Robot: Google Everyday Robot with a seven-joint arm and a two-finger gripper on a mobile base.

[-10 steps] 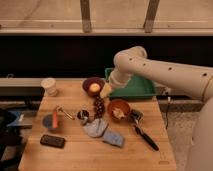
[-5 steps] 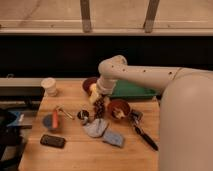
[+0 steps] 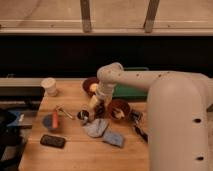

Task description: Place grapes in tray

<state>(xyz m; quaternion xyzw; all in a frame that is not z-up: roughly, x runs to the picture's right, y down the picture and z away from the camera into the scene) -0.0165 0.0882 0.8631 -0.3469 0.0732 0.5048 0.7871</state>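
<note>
Swings the arm well inward compared with a second ago, bringing the gripper [image 3: 97, 108] from up by the dark bowl [image 3: 91, 86] down to a spot low over the table [image 3: 70, 156], between that bowl and the orange bowl [image 3: 119, 108]. Leaves the grapes [image 3: 83, 116] where they lay then: on the wood, just beside the gripper on the side toward the orange bowl, apart from it as far as can be told. Alters nothing in the tray [image 3: 127, 93] either, apart from hiding more of it behind the forearm; shows only a green strip at the back, well apart from the grapes, with no fruit visible in it. Points, most likely, to closing in for the pick, with nothing carried yet. Holds the fingers spread wide with nothing between them. Bends sharply at the elbow above the dark bowl, drops the forearm almost straight down from there with the wrist aimed at the tabletop, and fills the right of the view with the pale upper arm. Probably needs a small shift toward the grapes before closing.
</note>
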